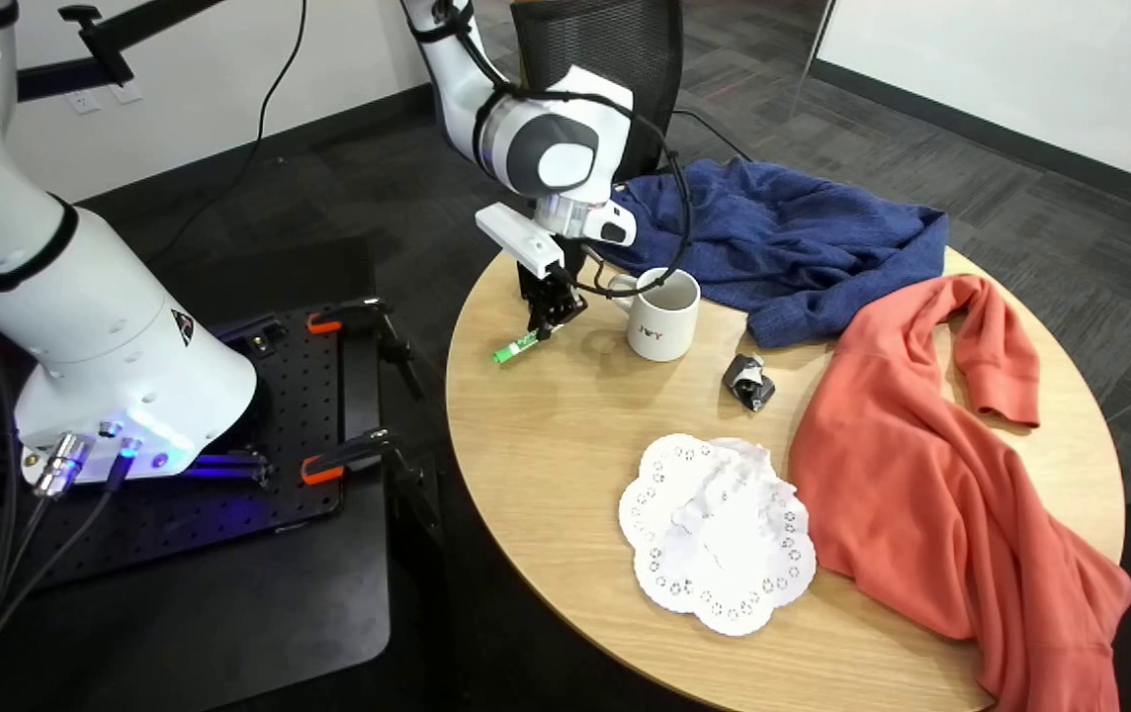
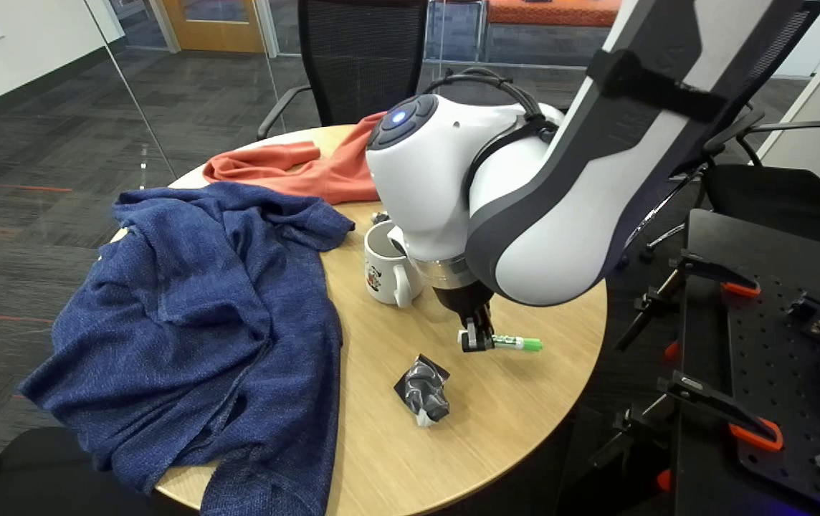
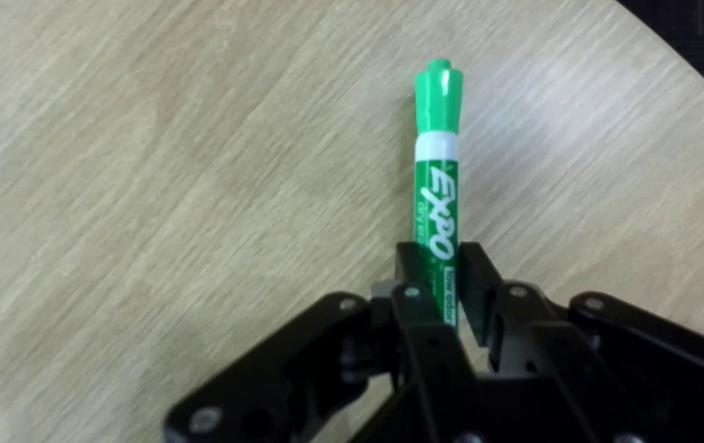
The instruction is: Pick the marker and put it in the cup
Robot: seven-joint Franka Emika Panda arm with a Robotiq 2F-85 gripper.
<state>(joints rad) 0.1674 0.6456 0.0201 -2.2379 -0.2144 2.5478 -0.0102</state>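
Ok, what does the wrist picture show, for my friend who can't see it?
A black gripper at the bottom pinches a green EXPO marker, its bright green cap toward the top of the picture. Behind them is a pale wooden table, with its curved edge at the upper right.

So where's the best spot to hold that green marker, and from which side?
Probably the barrel, from above, with a jaw on each long side: the marker is slim, straight and roughly level. The gripper holds it that way, toward the end away from the green cap.
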